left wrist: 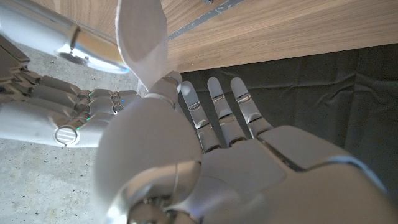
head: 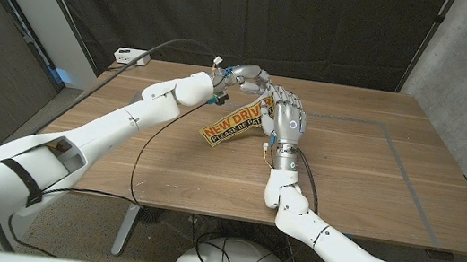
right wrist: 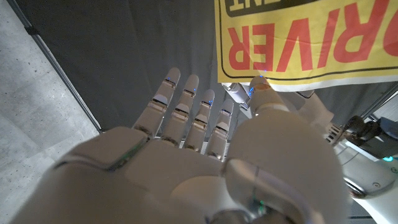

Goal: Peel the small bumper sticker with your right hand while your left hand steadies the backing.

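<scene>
left hand holds bumper sticker (head: 236,121) above table (head: 363,180): left hand (head: 245,77) pinches top edge, right hand (head: 285,115) is close by.

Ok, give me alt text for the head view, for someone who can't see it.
Both robot hands meet over a wooden table, the left one holding up a yellow bumper sticker printed "NEW DRIVER". The left hand grips its far end; the right hand is at its near edge.

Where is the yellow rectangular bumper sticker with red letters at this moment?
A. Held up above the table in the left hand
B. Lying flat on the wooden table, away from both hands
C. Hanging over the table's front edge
A: in the head view the yellow bumper sticker is tilted above the wooden table, with the left hand holding it and the right hand close by.
</scene>
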`<state>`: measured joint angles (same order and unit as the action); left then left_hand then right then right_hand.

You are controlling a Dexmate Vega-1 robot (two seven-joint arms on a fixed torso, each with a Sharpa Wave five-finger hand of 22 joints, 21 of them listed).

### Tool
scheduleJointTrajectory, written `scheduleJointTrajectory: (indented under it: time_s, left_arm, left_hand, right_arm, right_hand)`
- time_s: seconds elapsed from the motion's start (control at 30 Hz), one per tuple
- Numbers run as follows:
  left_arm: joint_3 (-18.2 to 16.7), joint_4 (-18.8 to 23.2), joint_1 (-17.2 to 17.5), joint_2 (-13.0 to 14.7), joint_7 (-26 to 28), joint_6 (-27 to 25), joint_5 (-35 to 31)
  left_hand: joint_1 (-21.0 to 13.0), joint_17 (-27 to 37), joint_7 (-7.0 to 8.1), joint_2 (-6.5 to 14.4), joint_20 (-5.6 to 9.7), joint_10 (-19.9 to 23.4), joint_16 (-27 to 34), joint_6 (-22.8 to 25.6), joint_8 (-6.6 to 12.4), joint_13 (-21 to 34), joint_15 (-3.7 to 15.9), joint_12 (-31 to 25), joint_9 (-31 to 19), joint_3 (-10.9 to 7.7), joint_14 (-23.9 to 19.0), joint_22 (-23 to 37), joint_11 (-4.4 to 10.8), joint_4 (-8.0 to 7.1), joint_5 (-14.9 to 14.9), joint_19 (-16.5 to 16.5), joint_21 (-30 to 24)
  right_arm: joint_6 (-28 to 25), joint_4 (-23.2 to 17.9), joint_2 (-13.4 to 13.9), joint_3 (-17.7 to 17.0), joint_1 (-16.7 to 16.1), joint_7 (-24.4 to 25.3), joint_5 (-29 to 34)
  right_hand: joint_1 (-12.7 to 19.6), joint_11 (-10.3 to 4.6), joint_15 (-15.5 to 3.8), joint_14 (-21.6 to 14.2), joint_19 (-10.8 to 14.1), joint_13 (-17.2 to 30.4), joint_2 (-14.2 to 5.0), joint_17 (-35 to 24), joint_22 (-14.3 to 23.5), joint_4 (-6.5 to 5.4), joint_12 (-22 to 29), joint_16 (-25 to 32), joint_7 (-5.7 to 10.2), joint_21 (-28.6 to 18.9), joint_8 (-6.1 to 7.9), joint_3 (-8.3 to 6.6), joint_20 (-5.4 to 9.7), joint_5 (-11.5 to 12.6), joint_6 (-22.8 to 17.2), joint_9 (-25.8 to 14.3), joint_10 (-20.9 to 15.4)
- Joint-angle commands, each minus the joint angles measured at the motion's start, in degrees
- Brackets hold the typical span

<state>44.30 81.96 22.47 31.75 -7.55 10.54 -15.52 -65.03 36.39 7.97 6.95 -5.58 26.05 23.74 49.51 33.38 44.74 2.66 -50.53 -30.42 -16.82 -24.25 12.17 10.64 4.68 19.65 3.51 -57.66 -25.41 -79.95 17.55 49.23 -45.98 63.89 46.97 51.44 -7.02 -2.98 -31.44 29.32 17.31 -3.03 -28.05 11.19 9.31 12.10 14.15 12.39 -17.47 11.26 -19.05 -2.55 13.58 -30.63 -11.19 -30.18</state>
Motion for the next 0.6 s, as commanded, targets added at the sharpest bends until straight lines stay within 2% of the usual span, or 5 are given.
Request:
scheduleJointTrajectory:
  time_s: [0.03,0.13,0.27,0.37,0.6]
  left_arm:
    - [0.87,0.03,-0.51,-0.85,-1.39,0.10,0.21]
    - [0.69,-0.05,-0.30,-0.94,-1.44,0.41,0.85]
    - [0.27,0.61,0.25,-0.69,-0.85,0.55,1.06]
    - [-0.13,1.38,0.85,-0.33,-0.12,0.24,0.89]
    - [-1.18,3.09,2.75,0.43,3.24,-0.75,-0.37]
  left_hand:
    - [-0.07,0.30,-0.09,-0.45,-0.19,-0.14,-0.20,-0.20,0.65,0.28,6.13,-0.58,-0.47,0.32,0.02,-0.01,-0.10,0.08,0.73,-0.79,-0.32]
    - [-0.13,0.42,0.17,-0.44,-0.20,-0.23,-0.37,-0.14,0.88,0.44,6.01,-0.60,-0.72,0.42,0.06,-0.04,-0.09,0.07,1.00,-0.86,-0.43]
    - [-0.18,0.56,-0.04,-0.47,-0.18,-0.37,-0.53,-0.26,1.08,0.63,6.04,-0.63,-1.02,0.56,0.00,-0.08,-0.21,0.03,1.30,-0.91,-0.57]
    - [-0.23,0.64,-0.05,-0.44,-0.22,-0.29,-0.61,-0.36,1.17,0.71,5.95,-0.68,-1.18,0.61,-0.05,-0.10,-0.16,0.02,1.47,-0.96,-0.64]
    - [-0.33,0.87,-0.16,-0.41,-0.23,-0.43,-0.83,-0.43,1.47,0.96,5.94,-0.71,-1.57,0.77,-0.15,-0.15,-0.17,-0.03,1.87,-1.03,-0.84]
  right_arm:
    - [-0.93,1.59,0.05,0.71,1.28,0.11,2.09]
    - [0.62,3.20,-1.43,-1.23,0.70,0.11,5.41]
    - [3.23,5.03,-3.59,-4.42,-0.33,0.11,9.64]
    - [7.72,6.85,-7.00,-10.08,-2.46,0.11,15.73]
    - [16.75,8.88,-15.17,-22.74,-6.70,0.11,28.67]
  right_hand:
    - [1.59,-0.92,-9.62,-1.81,0.11,0.39,-0.98,-2.11,0.10,-0.13,0.85,2.15,-0.03,-0.36,1.40,-0.01,0.35,0.41,-3.49,-0.02,-1.64]
    - [4.92,-2.84,-10.16,-5.98,0.85,1.40,-1.55,-6.24,0.12,0.44,3.64,6.36,-0.60,-0.74,2.38,0.29,1.25,0.98,-8.61,0.15,-7.37]
    - [7.55,-2.87,-10.36,-10.64,1.41,3.91,-1.91,-10.70,0.16,0.00,9.39,9.97,-0.81,-1.13,4.50,0.92,2.41,1.75,-18.66,0.00,-17.40]
    - [9.57,-3.23,-10.55,-14.30,2.42,6.77,-2.47,-13.68,0.23,-0.04,15.19,11.55,-1.64,-1.78,7.64,1.37,3.21,1.87,-28.36,-0.73,-25.58]
    - [11.02,-3.38,-10.60,-16.55,2.91,8.41,-2.86,-14.91,0.31,0.14,17.60,11.94,-2.61,-2.18,8.43,1.18,4.16,2.03,-30.78,-0.84,-28.02]
